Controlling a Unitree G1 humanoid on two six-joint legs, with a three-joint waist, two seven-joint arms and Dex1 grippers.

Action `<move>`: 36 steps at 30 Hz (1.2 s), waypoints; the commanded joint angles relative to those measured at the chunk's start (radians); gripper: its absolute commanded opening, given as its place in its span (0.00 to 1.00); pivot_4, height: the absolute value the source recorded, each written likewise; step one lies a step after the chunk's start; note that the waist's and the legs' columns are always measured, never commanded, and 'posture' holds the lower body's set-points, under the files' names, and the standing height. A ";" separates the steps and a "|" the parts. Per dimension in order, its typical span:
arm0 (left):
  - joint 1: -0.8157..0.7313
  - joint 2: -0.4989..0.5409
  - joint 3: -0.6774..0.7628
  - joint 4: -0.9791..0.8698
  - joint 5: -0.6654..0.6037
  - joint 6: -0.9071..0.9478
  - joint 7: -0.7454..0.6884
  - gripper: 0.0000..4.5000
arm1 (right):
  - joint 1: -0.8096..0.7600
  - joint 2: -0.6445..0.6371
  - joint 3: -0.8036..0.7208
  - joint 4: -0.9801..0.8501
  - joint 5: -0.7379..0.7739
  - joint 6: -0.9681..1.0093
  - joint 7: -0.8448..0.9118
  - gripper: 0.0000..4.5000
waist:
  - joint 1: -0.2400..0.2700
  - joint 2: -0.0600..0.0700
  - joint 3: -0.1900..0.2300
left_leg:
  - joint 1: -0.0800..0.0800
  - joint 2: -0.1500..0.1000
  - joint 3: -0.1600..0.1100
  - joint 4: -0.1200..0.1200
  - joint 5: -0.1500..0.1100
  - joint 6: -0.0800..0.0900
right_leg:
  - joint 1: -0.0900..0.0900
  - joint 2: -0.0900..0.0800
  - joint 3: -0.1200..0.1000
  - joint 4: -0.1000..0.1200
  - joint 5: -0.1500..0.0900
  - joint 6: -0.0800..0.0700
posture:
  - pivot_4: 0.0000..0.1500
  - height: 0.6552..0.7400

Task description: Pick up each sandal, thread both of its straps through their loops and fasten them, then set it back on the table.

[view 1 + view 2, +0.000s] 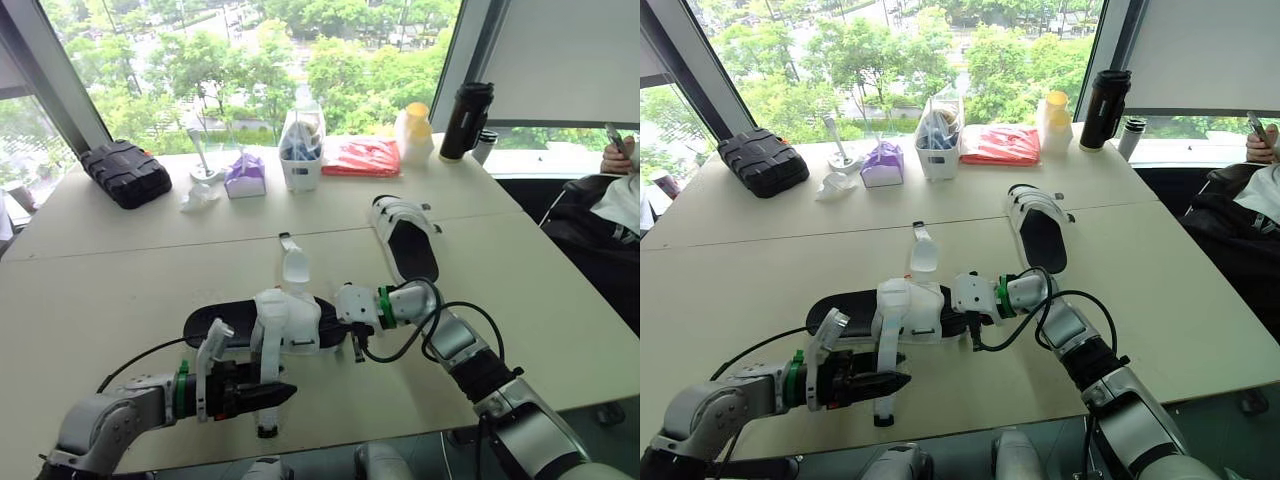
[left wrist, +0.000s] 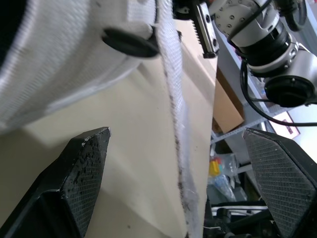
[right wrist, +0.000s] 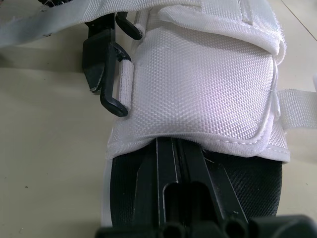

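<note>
A black-soled sandal (image 1: 232,322) with a white upper (image 3: 198,74) lies flat in the middle of the table. One loose white strap (image 2: 171,99) hangs toward the front edge. It passes between the fingers of my left gripper (image 1: 268,394), which stands open around it without touching. My right gripper (image 1: 345,310) is at the sandal's other end, shut. Its fingers (image 3: 198,198) lie together on the black footbed, tips under the white upper. Another strap (image 1: 293,262) points away across the table. The second sandal (image 1: 405,238) lies further back to the right, apart from both grippers.
Along the window edge stand a black case (image 1: 125,172), a purple tissue pack (image 1: 245,175), a white bin (image 1: 301,150), a red packet (image 1: 362,156), a yellow-capped bottle (image 1: 414,132) and a black flask (image 1: 466,120). A person (image 1: 622,175) sits at the far right.
</note>
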 commanded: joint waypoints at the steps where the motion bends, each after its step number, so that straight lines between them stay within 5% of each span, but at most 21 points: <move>1: -0.004 0.000 0.026 0.011 0.004 0.013 0.012 0.99 | 0.003 0.005 0.034 0.019 -0.028 0.008 0.011 0.00 | 0.000 0.000 0.000 | 0.000 0.000 0.000 0.000 0.000 0.000 | 0.000 0.000 0.000 0.000 0.000 0.000 | 1.00 1.00; 3: -0.003 -0.001 0.027 0.009 0.003 0.016 0.009 0.99 | 0.002 0.005 0.034 0.021 -0.028 0.007 0.011 0.00 | 0.000 0.000 0.000 | 0.000 0.000 0.000 0.000 0.000 0.000 | 0.000 0.000 0.000 0.000 0.000 0.000 | 1.00 1.00; 6: 0.005 0.003 0.030 -0.005 -0.009 0.027 -0.001 0.82 | 0.001 0.005 0.034 0.023 -0.030 0.006 0.011 0.00 | -0.001 0.000 0.000 | 0.000 0.000 0.000 0.000 0.000 0.000 | 0.000 0.000 0.000 0.000 0.000 0.000 | 1.00 1.00; 14: 0.040 0.046 0.032 -0.050 -0.027 0.063 -0.043 0.01 | -0.005 0.009 0.034 0.030 -0.032 0.001 0.009 0.00 | -0.002 0.000 0.000 | -0.001 0.000 0.000 -0.002 0.000 0.000 | -0.001 0.000 0.000 -0.001 0.000 0.000 | 1.00 1.00; 20: 0.000 0.044 0.072 -0.065 -0.071 0.093 -0.036 0.01 | -0.011 0.012 0.034 0.039 -0.033 -0.001 0.008 0.00 | -0.001 0.000 0.000 | 0.000 0.000 0.000 -0.003 0.000 0.000 | -0.002 0.000 0.000 -0.002 0.000 0.000 | 1.00 1.00; 25: -0.214 0.048 0.148 0.035 -0.138 0.139 -0.026 0.01 | -0.015 0.008 0.032 0.043 -0.034 -0.004 0.009 0.00 | 0.000 -0.003 0.001 | -0.001 0.000 -0.001 -0.003 0.000 -0.001 | -0.001 0.001 -0.001 -0.001 0.000 0.000 | 1.00 1.00; 36: -0.439 -0.014 0.053 0.273 -0.012 0.117 -0.085 0.01 | -0.013 0.013 0.032 0.039 -0.039 -0.003 0.000 0.00 | -0.004 -0.003 0.001 | -0.001 0.000 0.001 -0.012 0.005 -0.009 | -0.007 0.002 0.000 -0.002 0.006 -0.001 | 1.00 1.00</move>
